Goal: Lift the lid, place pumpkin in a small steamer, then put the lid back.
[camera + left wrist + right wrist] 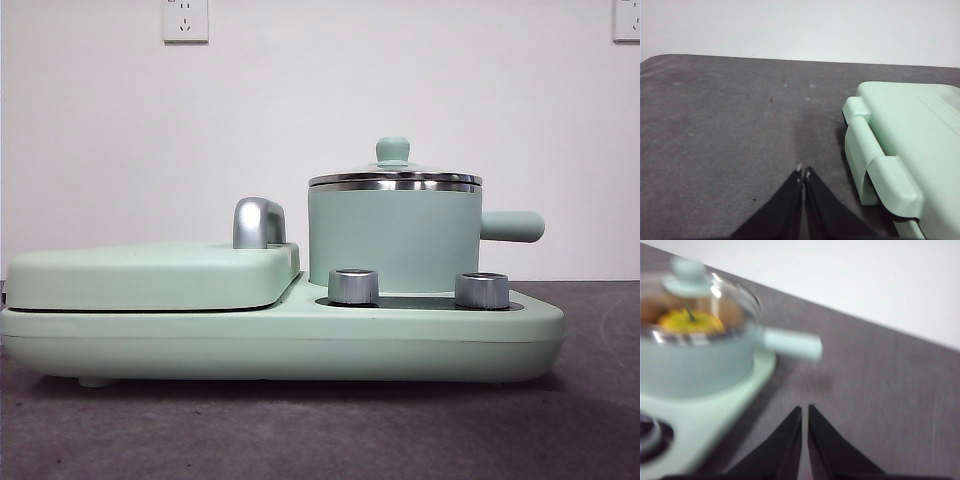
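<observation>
In the front view, the small steamer (395, 238) is seen right of centre, seated on the right part of a mint-green cooker base (280, 340). The lid (394, 176) is set on the steamer's steel rim, its knob uppermost. The stubby side handle (512, 226) is pointed toward the right edge of the frame. Two metal dials (353, 286) are placed in front of the pot. At the left of the frame, the flat griddle cover (150, 275) is laid closed, with a chrome handle (258, 222) at its inner end. The base is carried by a dark grey desk (320, 430). No arm is shown in this view.

In the left wrist view, the left end effector (803, 173) is seen with its jaws pressed together above bare desk, holding nothing; a corner of the griddle cover (905, 140) is shown at the right of the frame.

In the right wrist view, which is blurred, the right end effector (804, 410) is likewise pressed together and empty, apart from the pot. The pumpkin (690, 321) is seen through the glass lid (695, 290) inside the small steamer (695, 360), at the upper left of the frame.
</observation>
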Tool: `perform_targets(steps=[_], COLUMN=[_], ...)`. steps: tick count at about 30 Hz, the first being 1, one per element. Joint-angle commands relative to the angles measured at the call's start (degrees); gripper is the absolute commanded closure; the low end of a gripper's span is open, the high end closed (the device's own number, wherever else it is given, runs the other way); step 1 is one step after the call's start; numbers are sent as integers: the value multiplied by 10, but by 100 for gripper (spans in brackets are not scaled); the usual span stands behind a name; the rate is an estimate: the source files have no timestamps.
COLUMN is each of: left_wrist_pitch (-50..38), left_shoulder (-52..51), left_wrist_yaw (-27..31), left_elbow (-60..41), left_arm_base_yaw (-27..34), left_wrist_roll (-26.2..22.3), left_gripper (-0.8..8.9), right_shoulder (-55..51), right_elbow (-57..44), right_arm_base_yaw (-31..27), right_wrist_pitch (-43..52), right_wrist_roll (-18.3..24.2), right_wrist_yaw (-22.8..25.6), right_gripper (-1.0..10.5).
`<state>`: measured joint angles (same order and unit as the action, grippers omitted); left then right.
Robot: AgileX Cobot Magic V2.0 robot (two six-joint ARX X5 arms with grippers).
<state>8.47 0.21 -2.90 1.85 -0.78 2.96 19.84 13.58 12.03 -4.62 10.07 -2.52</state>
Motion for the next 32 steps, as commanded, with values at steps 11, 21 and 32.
perform_targets(steps=[11, 21, 32], left_wrist_pitch=[-8, -7, -7], left_shoulder=[1, 0, 0], left_wrist_yaw=[1, 1, 1], left_elbow=[-11, -11, -11], left_arm_base_yaw=[1, 1, 1], left_wrist_roll=[-4, -4, -4], left_gripper=[807, 807, 807], right_shoulder=[-196, -196, -196], right_elbow=[-129, -129, -129], right_arm_base_yaw=[-85, -95, -95], right_wrist_pitch=[5, 4, 4], right_wrist_roll=[-56, -56, -56], right_wrist_yaw=[46, 44, 44], right_gripper=[928, 928, 928])
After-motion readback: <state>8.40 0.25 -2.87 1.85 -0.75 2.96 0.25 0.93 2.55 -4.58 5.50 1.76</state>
